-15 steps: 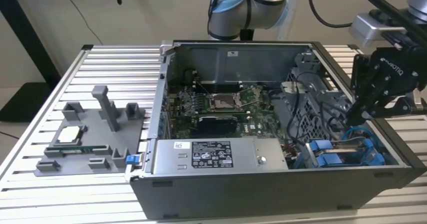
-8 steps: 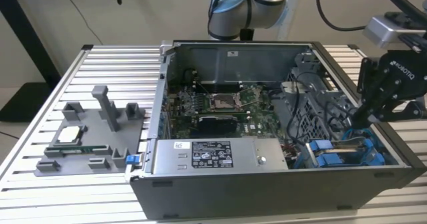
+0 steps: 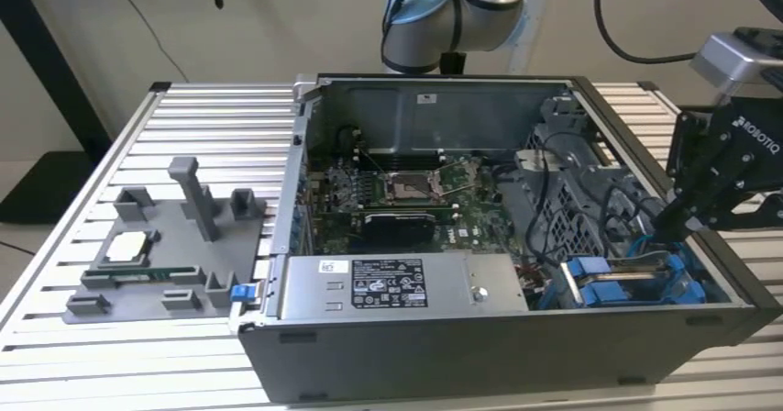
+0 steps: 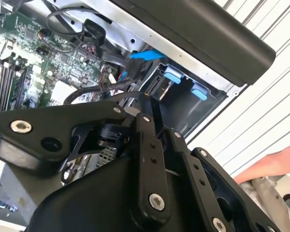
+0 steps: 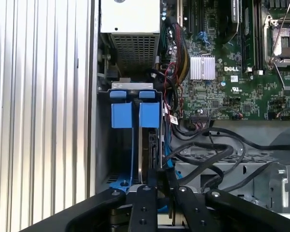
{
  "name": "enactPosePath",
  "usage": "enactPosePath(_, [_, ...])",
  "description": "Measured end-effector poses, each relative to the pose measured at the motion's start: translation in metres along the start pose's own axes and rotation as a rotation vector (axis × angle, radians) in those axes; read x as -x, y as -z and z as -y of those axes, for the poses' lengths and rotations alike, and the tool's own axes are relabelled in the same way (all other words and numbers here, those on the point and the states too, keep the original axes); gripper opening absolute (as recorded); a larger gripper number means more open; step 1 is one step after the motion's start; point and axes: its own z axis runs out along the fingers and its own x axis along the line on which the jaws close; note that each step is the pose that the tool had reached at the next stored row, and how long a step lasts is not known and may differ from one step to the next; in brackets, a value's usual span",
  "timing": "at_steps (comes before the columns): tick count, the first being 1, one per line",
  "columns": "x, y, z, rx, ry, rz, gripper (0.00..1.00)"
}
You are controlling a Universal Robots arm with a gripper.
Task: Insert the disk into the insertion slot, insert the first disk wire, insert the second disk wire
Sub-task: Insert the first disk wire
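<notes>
The disk [image 5: 146,150] stands on edge in its blue carrier [image 5: 149,115] inside the insertion slot [image 5: 104,145], the grey metal bay at the corner of the open computer case. In the exterior view the blue carrier [image 3: 606,287] shows at the case's near right corner. My gripper [image 3: 676,220] reaches down into that corner. Its fingers are drawn together at the disk's end [image 5: 158,175], and a black disk wire [image 5: 203,157] runs right up to their tips. The connector itself is hidden between the fingers. My gripper [image 4: 152,108] points at the bay in the second wrist view too.
The grey labelled power supply [image 3: 391,285] sits beside the bay, with the green motherboard [image 3: 404,191] behind it. Loose black cables [image 5: 217,137] and a blue cable [image 4: 145,54] lie close to the fingers. A grey fixture [image 3: 171,246] stands on the slatted table. A person's hand [image 4: 275,164] is outside the case.
</notes>
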Motion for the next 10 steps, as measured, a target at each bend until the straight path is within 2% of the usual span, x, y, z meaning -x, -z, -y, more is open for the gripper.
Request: enactPosePath(10, [0.0,-0.0003,0.0002,0.0015,0.0,-0.0024,0.0])
